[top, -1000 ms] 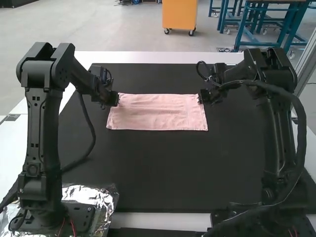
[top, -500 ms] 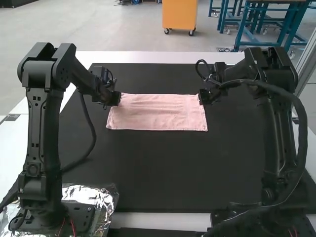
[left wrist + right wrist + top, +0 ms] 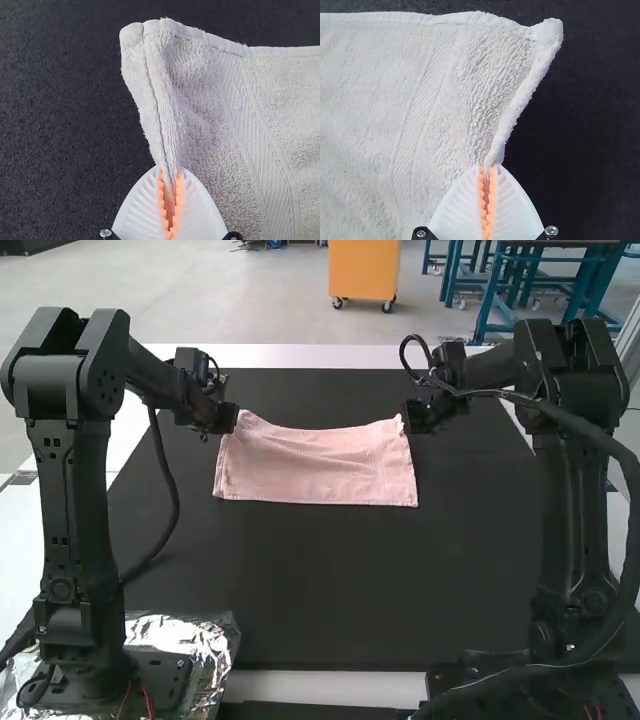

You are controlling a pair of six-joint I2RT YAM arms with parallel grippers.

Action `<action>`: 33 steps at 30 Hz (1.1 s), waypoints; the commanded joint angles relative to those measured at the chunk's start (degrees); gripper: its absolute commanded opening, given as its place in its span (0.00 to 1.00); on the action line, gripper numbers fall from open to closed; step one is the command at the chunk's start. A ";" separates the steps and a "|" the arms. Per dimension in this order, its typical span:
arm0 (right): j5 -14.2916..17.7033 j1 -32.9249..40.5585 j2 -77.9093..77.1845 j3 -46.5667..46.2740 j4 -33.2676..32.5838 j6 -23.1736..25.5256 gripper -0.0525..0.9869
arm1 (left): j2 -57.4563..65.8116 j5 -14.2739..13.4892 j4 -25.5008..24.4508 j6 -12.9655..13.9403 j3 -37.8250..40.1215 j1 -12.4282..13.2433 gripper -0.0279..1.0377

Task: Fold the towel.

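"Looking for the towel (image 3: pixel 315 470): where, and in what shape?"

"Spanning the gap between the left arm (image 3: pixel 72 490) and the right arm (image 3: pixel 570 500), at the black mat (image 3: pixel 320 590) on the white desk (image 3: pixel 300 356). Pink, roughly oblong, sagging along the far edge, nearly straight along the near one."

"Held how?"

"Clamped near the far corners: on one side by the left end effector (image 3: pixel 222 422), on the other by the right end effector (image 3: pixel 420 418)."

"And up close?"

"Nubby with terry loops, crossed by a flatter ribbed band near each end, finished with a rounded, stitched hem. In the left wrist view, pinched into a narrow ridge between toothed orange pads (image 3: pixel 162 200) of the left end effector (image 3: pixel 171 172). In the right wrist view, gathered along the edge and nipped by the right end effector (image 3: pixel 487 169), with white, tapered, ribbed fingers (image 3: pixel 512 205) drawn together on the cloth."

"Anything hard to make out?"

"Hidden between the pads: the very bits of cloth gripped. Cut off in both wrist views: much of the towel. Impossible to tell how many layers. Crumpled and shiny beside the left arm's base: foil (image 3: pixel 215 665), partly covered by that base."
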 commanded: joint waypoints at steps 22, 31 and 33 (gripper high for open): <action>-5.58 -3.10 -20.54 -23.22 1.01 0.58 0.03 | -19.55 2.47 1.98 2.74 -20.05 3.59 0.05; -6.72 -2.84 -25.81 -31.66 1.80 0.49 0.03 | -26.76 2.91 2.15 2.31 -28.49 3.41 0.05; -6.64 -2.84 -26.52 -34.30 3.65 0.49 0.03 | -27.90 3.00 2.59 2.31 -30.86 3.41 0.05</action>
